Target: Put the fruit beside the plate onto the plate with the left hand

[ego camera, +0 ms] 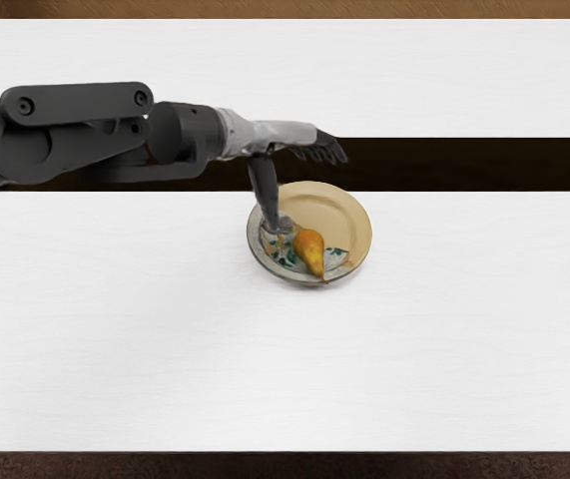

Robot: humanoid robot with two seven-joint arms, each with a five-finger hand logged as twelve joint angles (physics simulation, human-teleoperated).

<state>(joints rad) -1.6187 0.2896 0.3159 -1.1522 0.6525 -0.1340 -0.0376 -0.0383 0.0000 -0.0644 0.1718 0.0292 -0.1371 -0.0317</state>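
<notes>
In the head view we see the left hand (pixel 283 140) hanging over the far-left edge of the plate (pixel 356 212), its arm reaching in from the left above the table (pixel 115 329). The fingers (pixel 324 153) stretch out flat toward the right and the thumb (pixel 265 192) points down at the plate; they grasp nothing. The pear (pixel 310 251) lies on the plate's near side, narrow end toward us, just beside the thumb tip (whether they touch we cannot tell). The right arm does not show. We judge the placing done and the release in hand. The next move calls for lifting the hand straight up, without the thumb nudging the pear off the plate.
</notes>
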